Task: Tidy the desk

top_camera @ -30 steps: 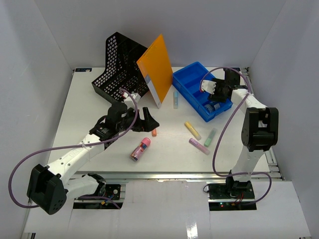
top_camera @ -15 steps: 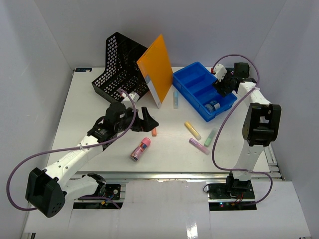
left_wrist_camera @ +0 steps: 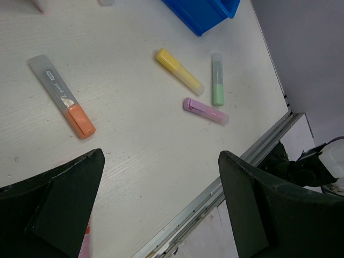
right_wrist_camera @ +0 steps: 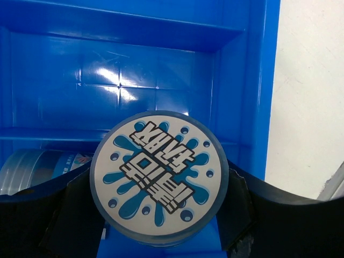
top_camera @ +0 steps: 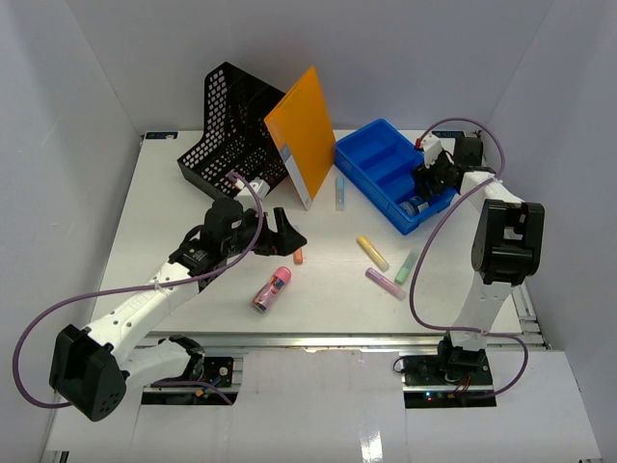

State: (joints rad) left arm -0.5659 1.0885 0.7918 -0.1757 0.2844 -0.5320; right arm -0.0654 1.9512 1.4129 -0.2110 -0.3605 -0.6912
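Between the fingers of the right gripper [right_wrist_camera: 159, 223]: a round can [right_wrist_camera: 159, 177], clamped above the blue tray [right_wrist_camera: 54, 70].
The left gripper [left_wrist_camera: 161, 161] hangs spread wide, holding nothing, over the white desk [left_wrist_camera: 134, 48]; an orange marker [left_wrist_camera: 63, 97] lies just ahead of it, with a yellow marker [left_wrist_camera: 179, 71], green marker [left_wrist_camera: 217, 79] and purple marker [left_wrist_camera: 205, 111] farther out.

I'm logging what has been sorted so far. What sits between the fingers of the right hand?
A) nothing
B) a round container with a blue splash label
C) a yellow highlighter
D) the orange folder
B: the right wrist view shows a round container with a blue-and-white splash label gripped between the fingers of the right hand, with the blue tray behind it.
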